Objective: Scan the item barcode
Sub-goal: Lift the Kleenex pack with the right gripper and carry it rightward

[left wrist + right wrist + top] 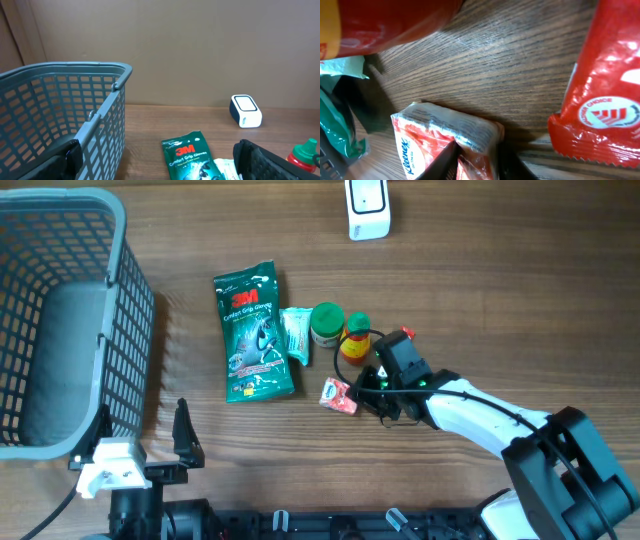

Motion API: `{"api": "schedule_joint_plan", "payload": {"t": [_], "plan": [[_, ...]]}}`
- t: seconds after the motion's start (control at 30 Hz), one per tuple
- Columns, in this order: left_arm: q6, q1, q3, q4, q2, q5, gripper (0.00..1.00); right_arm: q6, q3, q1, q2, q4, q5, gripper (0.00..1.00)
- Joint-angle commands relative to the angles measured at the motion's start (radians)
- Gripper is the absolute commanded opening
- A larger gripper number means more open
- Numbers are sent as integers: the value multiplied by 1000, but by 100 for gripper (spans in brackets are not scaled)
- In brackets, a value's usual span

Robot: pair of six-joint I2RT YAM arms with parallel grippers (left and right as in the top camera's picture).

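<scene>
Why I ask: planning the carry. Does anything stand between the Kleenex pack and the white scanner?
Yes. The right gripper pinches the Kleenex pack; straight toward the scanner stand the green-capped bottle and, beside it, the green-lidded jar. Lifting over them probably clears both.

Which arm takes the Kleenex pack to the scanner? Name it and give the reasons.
Right. Its end effector straddles the Kleenex pack, though contact is unclear. The left end effector hangs open and empty beside the basket, far from both the pack and the scanner.
</scene>
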Motion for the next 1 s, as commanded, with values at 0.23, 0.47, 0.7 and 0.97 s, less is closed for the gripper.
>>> {"api": "schedule_joint_plan", "payload": {"t": [0.23, 0.47, 0.7, 0.97], "plan": [[-13, 9, -3, 3, -8, -3, 100, -50, -5, -65, -93, -159, -224, 4], [-13, 9, -3, 3, -8, -3, 100, -31, -5, -252, -326, -381, -643, 4], [-13, 9, -3, 3, -8, -3, 100, 84, -5, -299, -362, -517, -906, 4], [-13, 9, -3, 3, -8, -3, 100, 31, -5, -299, -362, -554, -919, 4]]}}
